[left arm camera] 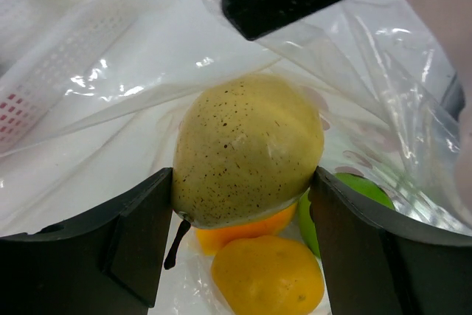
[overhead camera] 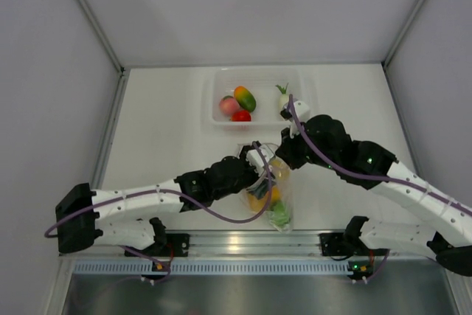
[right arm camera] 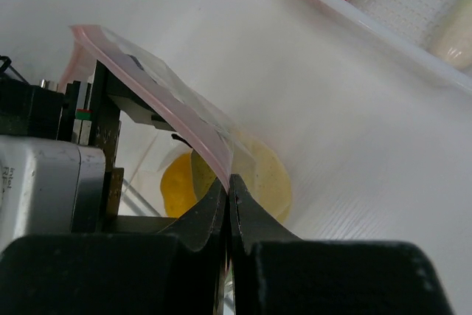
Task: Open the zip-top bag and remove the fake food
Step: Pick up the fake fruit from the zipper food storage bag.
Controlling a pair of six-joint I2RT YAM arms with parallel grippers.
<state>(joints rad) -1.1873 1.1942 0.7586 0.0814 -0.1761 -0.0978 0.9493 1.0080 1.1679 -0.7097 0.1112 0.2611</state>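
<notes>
The zip-top bag (overhead camera: 274, 201) lies near the table's front, mouth facing the back. My left gripper (overhead camera: 264, 171) reaches into the mouth. Its two fingers (left arm camera: 140, 234) press on both sides of a speckled yellow-green pear (left arm camera: 247, 149), one piece of the fake food. Behind the pear, inside the clear plastic (left arm camera: 110, 130), lie an orange fruit (left arm camera: 236, 237), a yellow lemon (left arm camera: 269, 274) and a green piece (left arm camera: 354, 189). My right gripper (right arm camera: 229, 182) is shut on the bag's pink zip strip (right arm camera: 147, 86) and holds that edge up over the pear (right arm camera: 269, 175).
A rigid clear tub (overhead camera: 214, 97) stands behind the bag. It holds a pink fruit (overhead camera: 228, 105), an orange-green mango (overhead camera: 245, 98), a red piece (overhead camera: 241, 116) and a white radish (overhead camera: 284, 102). Grey walls close in both sides.
</notes>
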